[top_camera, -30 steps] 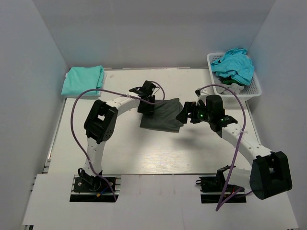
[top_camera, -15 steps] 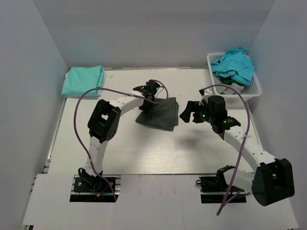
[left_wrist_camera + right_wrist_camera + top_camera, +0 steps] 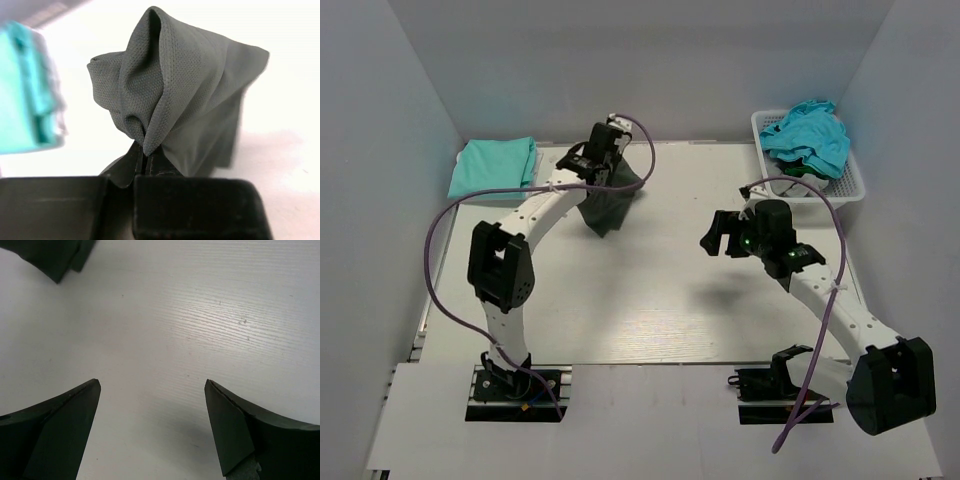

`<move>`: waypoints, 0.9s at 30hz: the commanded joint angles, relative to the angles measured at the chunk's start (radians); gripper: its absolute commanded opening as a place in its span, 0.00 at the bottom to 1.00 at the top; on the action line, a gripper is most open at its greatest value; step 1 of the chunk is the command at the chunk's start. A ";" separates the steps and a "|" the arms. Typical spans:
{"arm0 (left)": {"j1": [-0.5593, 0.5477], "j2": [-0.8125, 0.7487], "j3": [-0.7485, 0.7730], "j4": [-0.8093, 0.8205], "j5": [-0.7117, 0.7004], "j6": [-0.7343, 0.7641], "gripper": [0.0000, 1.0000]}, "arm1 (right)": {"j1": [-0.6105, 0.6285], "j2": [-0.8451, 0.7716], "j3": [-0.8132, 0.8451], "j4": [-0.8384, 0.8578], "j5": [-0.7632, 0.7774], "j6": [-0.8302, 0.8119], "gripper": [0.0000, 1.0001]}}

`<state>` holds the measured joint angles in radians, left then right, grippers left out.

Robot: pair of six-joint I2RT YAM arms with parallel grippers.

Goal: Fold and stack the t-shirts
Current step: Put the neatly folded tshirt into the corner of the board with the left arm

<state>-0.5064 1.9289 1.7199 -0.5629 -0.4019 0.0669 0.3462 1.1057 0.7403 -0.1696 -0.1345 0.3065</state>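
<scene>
Left gripper, fingers clamped together on a fold of the dark charcoal cloth t-shirt, which hangs bunched near the right edge of the folded mint-green t-shirt. Right gripper, fingers spread wide, hovers over the white table, well right of that mint-green shirt; broad tabletop separates the grippers.

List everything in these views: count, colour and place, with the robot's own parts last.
dark t-shirt: one, charcoal grey, hanging from the left fingers at the table's back
folded t-shirt: one, mint-green, back left corner
crumpled t-shirts: count unclear, turquoise, heaped in the basket
basket: one, white lattice, back right corner
table: one, white
cables: two, purple, one along each arm
left fingers: black, shut on the dark t-shirt
right fingers: black, open over bare table
</scene>
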 commanded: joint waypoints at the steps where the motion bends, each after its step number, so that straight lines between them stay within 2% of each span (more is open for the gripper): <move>1: 0.061 -0.048 0.075 0.023 -0.045 0.120 0.00 | -0.004 -0.017 0.086 -0.050 0.024 0.016 0.91; 8: 0.190 0.019 0.248 -0.006 -0.058 0.211 0.00 | -0.006 -0.029 0.163 -0.096 0.064 0.031 0.91; 12: 0.268 0.028 0.303 0.034 -0.031 0.221 0.00 | -0.006 -0.021 0.185 -0.111 0.110 0.040 0.91; 27: 0.557 0.102 0.372 0.092 0.069 0.157 0.00 | -0.003 0.123 0.284 -0.116 0.119 0.063 0.91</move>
<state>0.0124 2.0350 2.0380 -0.5114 -0.3733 0.2485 0.3462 1.2076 0.9749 -0.2974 -0.0246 0.3534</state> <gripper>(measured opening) 0.041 0.907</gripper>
